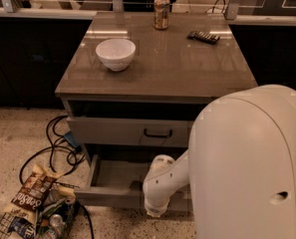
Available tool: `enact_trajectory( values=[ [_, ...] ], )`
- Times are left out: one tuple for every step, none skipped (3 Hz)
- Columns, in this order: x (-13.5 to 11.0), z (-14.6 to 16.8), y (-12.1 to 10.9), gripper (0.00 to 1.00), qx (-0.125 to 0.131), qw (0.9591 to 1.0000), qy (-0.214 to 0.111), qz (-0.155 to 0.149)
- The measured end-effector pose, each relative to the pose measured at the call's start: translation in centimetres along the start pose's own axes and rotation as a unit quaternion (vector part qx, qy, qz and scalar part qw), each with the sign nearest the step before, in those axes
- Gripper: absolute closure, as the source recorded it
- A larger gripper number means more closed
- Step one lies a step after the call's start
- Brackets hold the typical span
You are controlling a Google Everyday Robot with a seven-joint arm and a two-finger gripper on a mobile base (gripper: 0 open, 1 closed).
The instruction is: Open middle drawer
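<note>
The middle drawer [112, 177] stands pulled out below the uppermost grey drawer front [112, 131], and its plain grey tray shows inside. Its front panel [107, 197] is low in the view. Its handle is hidden behind my white arm's wrist [157, 190], which hangs over the centre of that front. My gripper sits at the end of this wrist, at the drawer front, and its fingers show at the wrist's lower tip. The lowest drawer is out of view.
On the cabinet top [177, 68] stand a white bowl [115, 53], a can [161, 12] and a dark remote-like object [203, 36]. Black cables [58, 143] and a wire basket with snack bags [30, 208] lie on the floor at the left.
</note>
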State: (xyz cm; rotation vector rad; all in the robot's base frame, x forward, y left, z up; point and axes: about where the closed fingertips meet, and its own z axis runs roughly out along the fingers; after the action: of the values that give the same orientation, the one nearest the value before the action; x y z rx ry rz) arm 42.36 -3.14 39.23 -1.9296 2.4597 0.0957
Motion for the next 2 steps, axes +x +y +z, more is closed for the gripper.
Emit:
enact_trajectory(
  values=[
    [-0.01, 0.0, 0.0, 1.0, 0.0, 1.0, 0.0, 0.0],
    [0.0, 0.01, 0.01, 1.0, 0.0, 1.0, 0.0, 0.0]
  ],
)
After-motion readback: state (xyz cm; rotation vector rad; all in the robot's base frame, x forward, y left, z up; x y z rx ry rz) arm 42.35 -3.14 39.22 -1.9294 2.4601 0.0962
